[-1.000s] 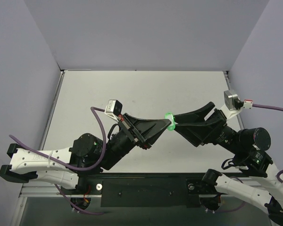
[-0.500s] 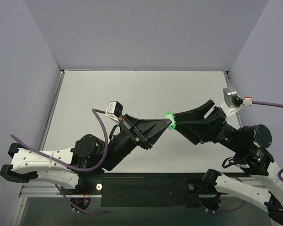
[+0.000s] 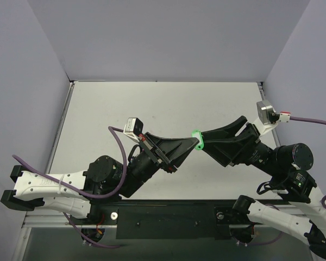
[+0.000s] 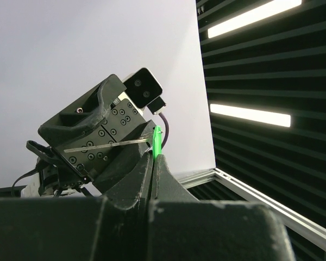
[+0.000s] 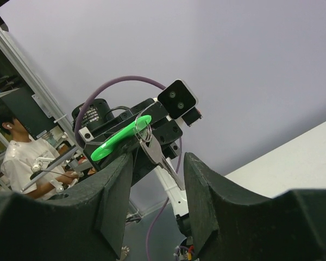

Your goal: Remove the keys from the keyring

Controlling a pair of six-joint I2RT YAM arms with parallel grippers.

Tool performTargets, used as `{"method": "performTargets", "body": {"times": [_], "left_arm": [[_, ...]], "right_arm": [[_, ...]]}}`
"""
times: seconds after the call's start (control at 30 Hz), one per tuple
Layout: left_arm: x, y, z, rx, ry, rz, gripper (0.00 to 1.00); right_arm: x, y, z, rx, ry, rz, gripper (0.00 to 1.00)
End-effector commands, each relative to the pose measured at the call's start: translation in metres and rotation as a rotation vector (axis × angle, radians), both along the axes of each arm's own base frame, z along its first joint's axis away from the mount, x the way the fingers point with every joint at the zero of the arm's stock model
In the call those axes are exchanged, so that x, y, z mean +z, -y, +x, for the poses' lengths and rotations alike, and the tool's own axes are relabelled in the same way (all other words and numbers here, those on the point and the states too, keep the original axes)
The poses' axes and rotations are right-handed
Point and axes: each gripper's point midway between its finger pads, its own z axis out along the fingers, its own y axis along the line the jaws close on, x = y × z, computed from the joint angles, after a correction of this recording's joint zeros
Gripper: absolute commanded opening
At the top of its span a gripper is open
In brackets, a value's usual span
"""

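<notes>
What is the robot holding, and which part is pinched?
The left jaws pinch the green keyring by one edge. The silver key hangs from it between the right jaws, which stand apart.

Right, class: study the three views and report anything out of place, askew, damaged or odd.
Nothing is spilled or damaged. One thing hangs askew: the key dangles tilted from the green keyring, loose between the open right jaws, in mid-air above the table. The left jaws clamp the keyring edge-on.

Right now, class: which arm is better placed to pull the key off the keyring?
Right. The left gripper is shut on the keyring; the key hangs between the open jaws of the right gripper.
</notes>
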Motion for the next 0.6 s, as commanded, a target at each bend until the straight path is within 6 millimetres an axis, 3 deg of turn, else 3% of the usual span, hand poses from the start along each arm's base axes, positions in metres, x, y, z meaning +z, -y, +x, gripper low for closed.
{"method": "performTargets", "body": {"times": [0.0, 0.57], "left_arm": [[0.0078, -0.0040, -0.0003, -0.004, -0.018, -0.044, 0.00], [0.0022, 0.0002, -0.0011, -0.015, -0.031, -0.037, 0.00]], "right_arm": [[0.0263, 0.0088, -0.0093, 0.007, 0.067, 0.063, 0.38], [0.0298, 0.0110, -0.0058, -0.020, 0.073, 0.070, 0.34]]}}
